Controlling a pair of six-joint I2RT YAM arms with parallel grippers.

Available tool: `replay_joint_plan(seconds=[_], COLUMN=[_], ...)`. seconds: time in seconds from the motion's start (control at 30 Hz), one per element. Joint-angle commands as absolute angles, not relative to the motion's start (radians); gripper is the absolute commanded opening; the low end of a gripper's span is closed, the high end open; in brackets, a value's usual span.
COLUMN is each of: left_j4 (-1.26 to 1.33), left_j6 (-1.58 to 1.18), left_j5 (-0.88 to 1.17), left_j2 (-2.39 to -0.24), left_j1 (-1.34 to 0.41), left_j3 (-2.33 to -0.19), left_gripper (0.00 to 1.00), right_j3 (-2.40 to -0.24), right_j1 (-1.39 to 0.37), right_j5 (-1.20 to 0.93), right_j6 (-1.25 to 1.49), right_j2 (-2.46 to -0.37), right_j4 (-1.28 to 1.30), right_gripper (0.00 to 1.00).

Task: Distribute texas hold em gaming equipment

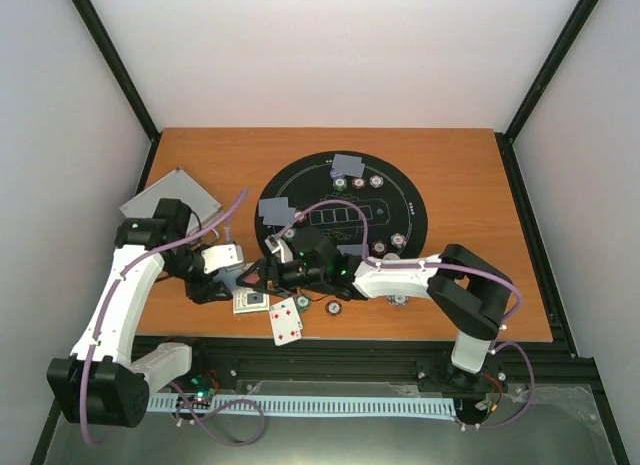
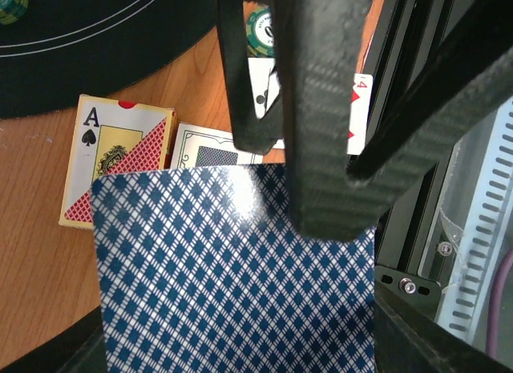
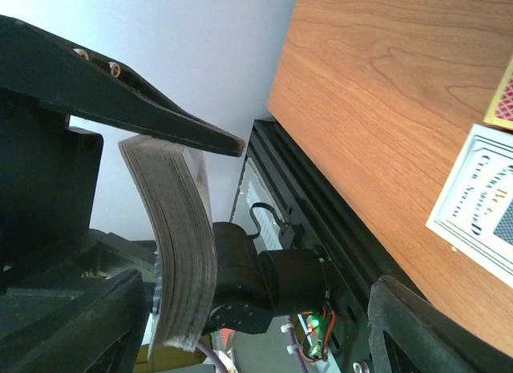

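Note:
My left gripper [image 1: 238, 277] is shut on a deck of playing cards [image 2: 232, 269] with blue-and-white diamond backs, at the table's front left. The right gripper [image 1: 272, 270] meets it from the right. Its carbon fingers [image 2: 321, 108] lie over the deck's top edge. In the right wrist view the deck [image 3: 180, 245] shows edge-on and bowed, beside the left finger of the open right gripper [image 3: 256, 309]. A face-up red card [image 1: 286, 321] lies near the front edge. Poker chips [image 1: 358, 183] and grey-backed cards [image 1: 348, 165] sit on the black mat [image 1: 400, 210].
A card box [image 2: 112, 156] with an ace of spades lies on the wood below the grippers, a second box [image 2: 208, 152] beside it. A green chip [image 2: 260, 32] lies close by. The silver case [image 1: 170, 197] stands at the back left. The black frame rail [image 1: 350, 355] borders the front edge.

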State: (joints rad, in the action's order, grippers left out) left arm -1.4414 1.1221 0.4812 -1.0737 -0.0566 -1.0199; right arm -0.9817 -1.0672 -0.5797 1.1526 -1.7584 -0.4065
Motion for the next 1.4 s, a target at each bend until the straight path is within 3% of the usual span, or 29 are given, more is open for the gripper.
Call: replay_joint_plan(seconds=[0.0,0.5,1.03,1.37], left_j4=[-1.474,-1.486,-1.506,-1.492], left_j6=[1.145,1.15,1.155,1.152], left_j5=[0.509,0.504,0.513,0.503], left_j2=[-1.055,-1.045,-1.037,-1.034], left_j1=[-0.055,-0.055,-0.054,-0.054], left_j3=[-1.016,-1.023,-1.062,-1.051], left_gripper=[0.01,0.01,0.01,0.01], right_j3=[-1.022,-1.12,-0.952,-0.94], right_j1=[-1.091,-1.103,-0.998,-0.998], right_j5=[-0.587,-0.632,-0.624,-0.591], right_j6=[1.199,1.247,1.259,1.198], right_j2=[-1.797,-1.928,-1.92,-1.822], right_j4=[-0.511,-0.55,-0.593,-0.502], right_gripper=[0.75,0.73,0.52,0.29])
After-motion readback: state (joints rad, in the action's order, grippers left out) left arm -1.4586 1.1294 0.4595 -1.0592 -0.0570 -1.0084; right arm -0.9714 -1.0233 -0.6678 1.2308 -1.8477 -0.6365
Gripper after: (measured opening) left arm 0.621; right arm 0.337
